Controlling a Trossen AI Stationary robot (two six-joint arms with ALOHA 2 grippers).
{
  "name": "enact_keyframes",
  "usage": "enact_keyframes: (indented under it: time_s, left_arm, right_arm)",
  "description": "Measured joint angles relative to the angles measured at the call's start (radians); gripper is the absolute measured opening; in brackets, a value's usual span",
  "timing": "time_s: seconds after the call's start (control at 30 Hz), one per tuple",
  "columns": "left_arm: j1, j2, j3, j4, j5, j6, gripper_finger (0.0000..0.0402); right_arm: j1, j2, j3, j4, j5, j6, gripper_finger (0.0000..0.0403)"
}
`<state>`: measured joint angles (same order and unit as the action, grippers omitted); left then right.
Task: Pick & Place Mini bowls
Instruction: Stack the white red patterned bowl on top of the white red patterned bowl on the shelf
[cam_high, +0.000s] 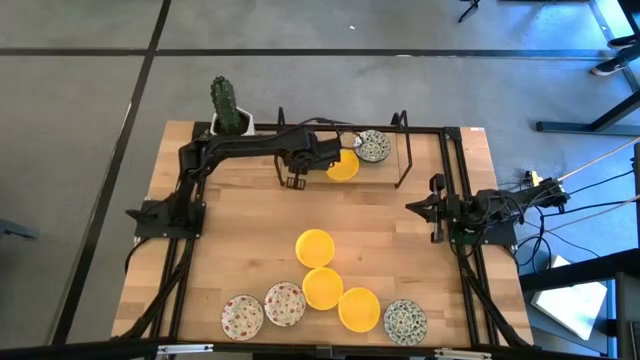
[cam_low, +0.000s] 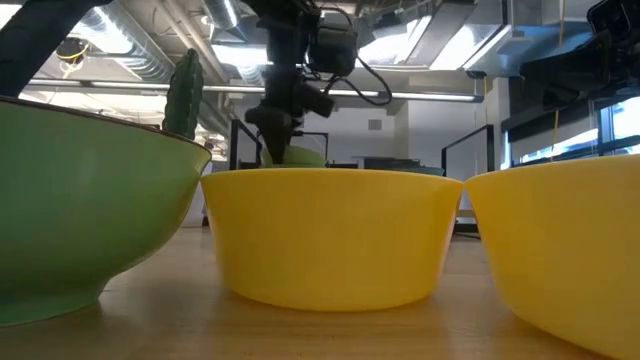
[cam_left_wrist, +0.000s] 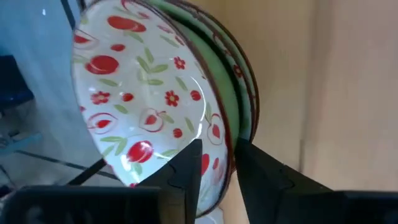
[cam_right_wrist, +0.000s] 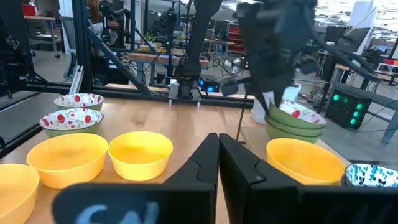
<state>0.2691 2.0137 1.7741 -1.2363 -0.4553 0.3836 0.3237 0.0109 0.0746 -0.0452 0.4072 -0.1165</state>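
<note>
On the far left corner of the desk (cam_high: 240, 215) stands a cactus pot (cam_high: 229, 112). Next to it the left arm reaches along the far edge, and the left hand (cam_left_wrist: 214, 163) opens around the rim of a red-flowered mini bowl (cam_left_wrist: 146, 93), one finger inside and one outside. This bowl sits on top of other bowls with green outsides, beside a yellow bowl (cam_high: 343, 166) and a dark-patterned bowl (cam_high: 374, 146).

Along the near edge lie two red-speckled bowls (cam_high: 264, 310), then three yellow bowls (cam_high: 325, 282) touching each other in a diagonal line, then another dark-patterned bowl (cam_high: 405, 319).

On the right side, the right hand (cam_right_wrist: 218, 144) waits above the desk's right edge, away from every bowl, with its fingers pressed together and holding nothing.
</note>
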Motion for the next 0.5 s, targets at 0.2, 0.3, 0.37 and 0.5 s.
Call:
enact_keyframes:
  time_s: [0.2, 0.3, 0.37, 0.5]
  left_arm:
    - [-0.037, -0.022, 0.000, 0.008, -0.006, 0.006, 0.0095]
    - [-0.040, -0.023, 0.000, 0.009, -0.008, 0.019, 0.0095]
    - [-0.040, -0.023, 0.000, 0.008, -0.017, 0.019, 0.0095]
    - [-0.043, -0.023, 0.000, 0.007, -0.028, 0.021, 0.0093]
  right_arm:
    - [0.000, 0.000, 0.000, 0.000, 0.000, 0.002, 0.0014]
    - [0.000, 0.000, 0.000, 0.000, -0.001, 0.004, 0.0014]
    - [0.000, 0.000, 0.000, 0.000, -0.001, 0.004, 0.0014]
    - [0.000, 0.000, 0.000, 0.000, -0.001, 0.001, 0.0014]
